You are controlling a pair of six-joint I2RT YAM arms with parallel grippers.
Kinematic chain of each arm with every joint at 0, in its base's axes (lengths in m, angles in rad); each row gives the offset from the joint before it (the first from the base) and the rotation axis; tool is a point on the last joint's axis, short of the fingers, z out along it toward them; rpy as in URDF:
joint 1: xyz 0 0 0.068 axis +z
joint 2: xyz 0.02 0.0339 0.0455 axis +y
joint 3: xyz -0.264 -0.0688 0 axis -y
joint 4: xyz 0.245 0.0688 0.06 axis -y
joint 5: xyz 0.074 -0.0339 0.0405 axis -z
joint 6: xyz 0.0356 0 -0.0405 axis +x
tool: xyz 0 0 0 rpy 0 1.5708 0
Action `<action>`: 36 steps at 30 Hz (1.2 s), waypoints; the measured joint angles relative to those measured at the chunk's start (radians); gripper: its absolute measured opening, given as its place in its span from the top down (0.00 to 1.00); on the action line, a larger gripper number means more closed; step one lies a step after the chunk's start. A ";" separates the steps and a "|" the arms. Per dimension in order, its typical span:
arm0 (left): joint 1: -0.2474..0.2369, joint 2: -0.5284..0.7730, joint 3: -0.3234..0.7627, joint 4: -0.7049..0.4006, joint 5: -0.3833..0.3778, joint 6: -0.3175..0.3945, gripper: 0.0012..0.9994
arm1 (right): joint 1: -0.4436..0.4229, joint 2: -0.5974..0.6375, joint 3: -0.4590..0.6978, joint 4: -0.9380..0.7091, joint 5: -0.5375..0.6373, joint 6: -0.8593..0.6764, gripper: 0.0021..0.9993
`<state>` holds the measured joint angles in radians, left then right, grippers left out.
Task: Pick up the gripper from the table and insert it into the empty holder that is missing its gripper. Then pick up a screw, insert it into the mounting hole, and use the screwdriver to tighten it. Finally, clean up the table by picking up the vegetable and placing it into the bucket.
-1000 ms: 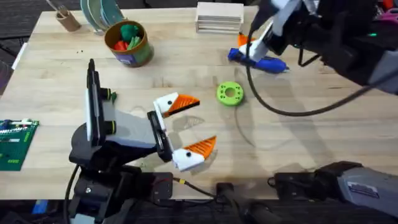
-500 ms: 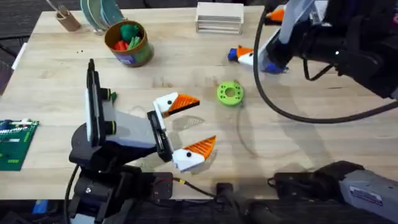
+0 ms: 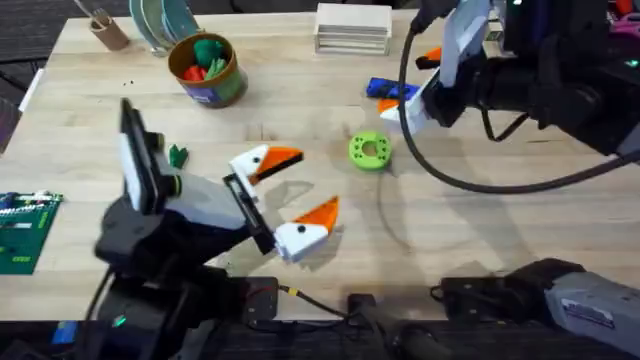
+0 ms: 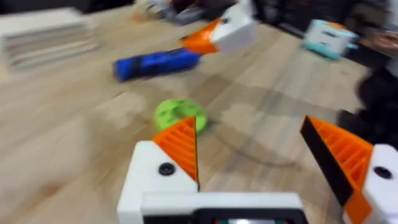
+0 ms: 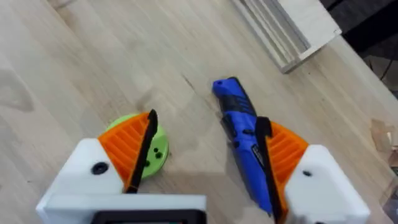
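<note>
The blue screwdriver (image 3: 385, 88) lies on the table at the back right. My right gripper (image 3: 418, 85) hovers open over its handle end. In the right wrist view the screwdriver (image 5: 239, 124) lies close by one orange pad of that gripper (image 5: 205, 155). My left gripper (image 3: 295, 190) stands open near the table's middle front, with nothing in it (image 4: 249, 155). A small dark green vegetable (image 3: 178, 155) lies on the table left of it. The bucket (image 3: 225, 88) stands at the back left with green and red pieces inside. The loose gripper, holder and screw are out of view.
A bright green ring (image 3: 369, 151) lies between the two grippers and also shows in the left wrist view (image 4: 180, 114). A stack of wooden slabs (image 3: 352, 27), plates (image 3: 160, 20) and a wooden cup (image 3: 108, 32) line the back edge. A circuit board (image 3: 25, 230) lies at the left edge.
My left arm has swung left, leaving the vegetable in plain sight. The right gripper has shifted toward the front across the screwdriver's handle end, still open.
</note>
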<state>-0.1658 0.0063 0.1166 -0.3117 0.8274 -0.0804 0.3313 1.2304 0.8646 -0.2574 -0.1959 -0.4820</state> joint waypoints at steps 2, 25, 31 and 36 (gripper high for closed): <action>0.000 0.008 0.074 -0.118 -0.079 0.009 0.01 | 0.000 0.000 0.000 0.025 0.000 0.016 0.01; 0.000 0.747 1.042 -1.076 -1.096 0.066 0.01 | 0.000 0.000 0.000 0.148 0.000 0.124 0.01; 0.000 0.899 1.042 -1.097 -1.171 0.071 0.01 | 0.000 0.000 0.000 0.148 0.000 0.124 0.01; 0.002 0.983 1.042 -1.078 -1.189 0.072 0.01 | 0.000 0.000 0.000 0.148 0.000 0.124 0.01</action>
<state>-0.1636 0.9889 1.1587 -1.3901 -0.3618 -0.0086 0.3313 1.2305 0.8646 -0.1094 -0.1963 -0.3584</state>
